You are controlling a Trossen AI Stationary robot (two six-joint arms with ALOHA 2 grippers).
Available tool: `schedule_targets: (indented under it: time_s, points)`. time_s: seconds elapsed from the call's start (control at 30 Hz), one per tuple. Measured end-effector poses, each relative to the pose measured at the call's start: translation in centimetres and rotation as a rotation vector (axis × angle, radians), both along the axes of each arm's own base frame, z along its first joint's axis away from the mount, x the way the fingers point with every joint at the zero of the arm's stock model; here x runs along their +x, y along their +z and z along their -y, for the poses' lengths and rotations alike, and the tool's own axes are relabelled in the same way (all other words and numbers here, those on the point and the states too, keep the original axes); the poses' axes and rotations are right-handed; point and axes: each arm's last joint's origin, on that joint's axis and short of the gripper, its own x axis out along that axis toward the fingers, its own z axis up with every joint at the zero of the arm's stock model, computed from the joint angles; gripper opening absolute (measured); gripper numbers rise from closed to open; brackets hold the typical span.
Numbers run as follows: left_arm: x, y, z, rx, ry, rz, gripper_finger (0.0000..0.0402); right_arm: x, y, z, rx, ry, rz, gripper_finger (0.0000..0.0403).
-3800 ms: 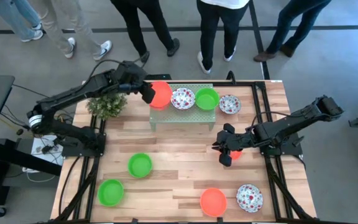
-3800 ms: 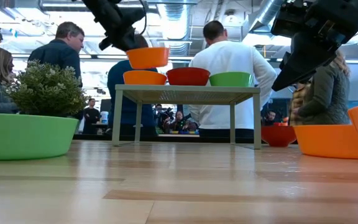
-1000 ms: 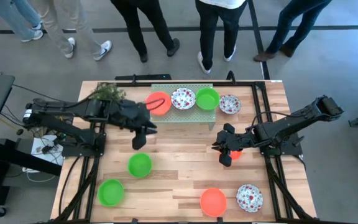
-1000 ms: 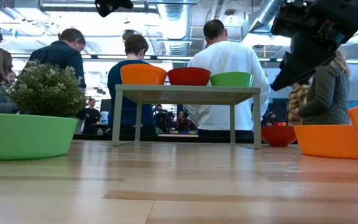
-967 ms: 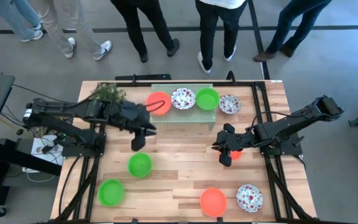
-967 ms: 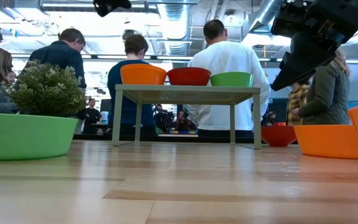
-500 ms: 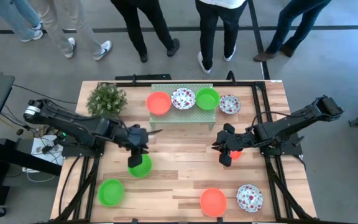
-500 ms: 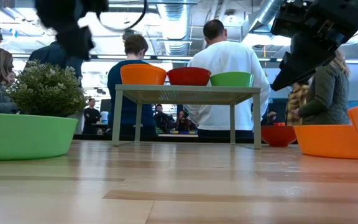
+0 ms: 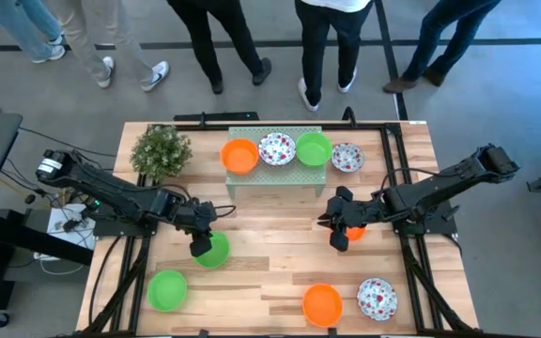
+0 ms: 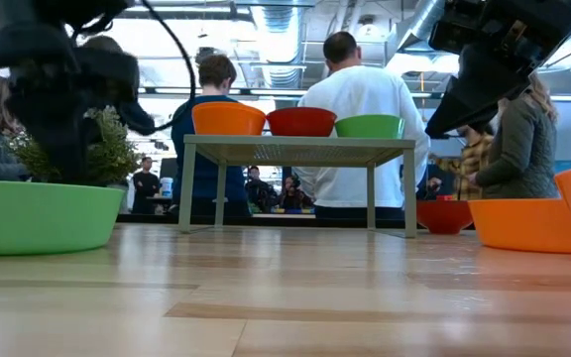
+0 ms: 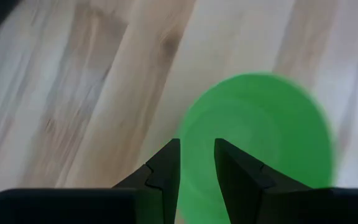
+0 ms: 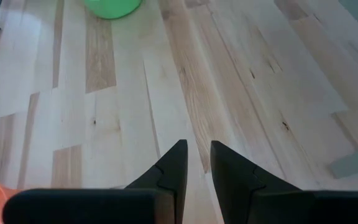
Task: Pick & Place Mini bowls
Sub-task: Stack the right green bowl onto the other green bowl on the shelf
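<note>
- We see left gripper (image 9: pixel 198 246), fingers slightly apart, empty, at green bowl (image 9: pixel 213 249) rim, lower left of centre; thin rim could slip.
- Right gripper (image 9: pixel 332 222), nearly closed, empty, waits centre-right.

Potted plant (image 9: pixel 161 148) – table corner; mesh rack (image 9: pixel 280 173) (people behind).

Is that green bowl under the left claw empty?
Empty: the green bowl shows only bare green inside, with the left gripper above its rim.
</note>
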Motion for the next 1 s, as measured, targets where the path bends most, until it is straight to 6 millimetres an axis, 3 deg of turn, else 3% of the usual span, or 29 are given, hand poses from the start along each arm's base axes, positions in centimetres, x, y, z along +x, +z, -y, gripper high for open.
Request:
schedule_targets:
  time_s: [0.47, 0.67, 0.83, 1.0]
  points:
    - [-0.8, -2.5, -0.4, 0.01, 0.064, 0.034, 0.0092, 0.0, 0.0, 0.0, 0.001, -0.001, 0.002, 0.0066]
    - [-0.5, -2.4, -0.4, 0.025, 0.068, 0.071, 0.0013, 0.5, 0.4, -0.1, 0.011, 0.002, 0.062, 0.0066]
    - [-0.1, -2.1, -0.3, 0.014, 0.078, 0.111, 0.0009, 1.2, 1.3, 0.2, -0.081, 0.065, 0.161, 0.0066]
    - [0.9, -0.5, -0.2, 0.06, 0.089, 0.189, 0.0008, 2.1, 2.6, 0.8, -0.169, 0.107, 0.306, 0.0066]
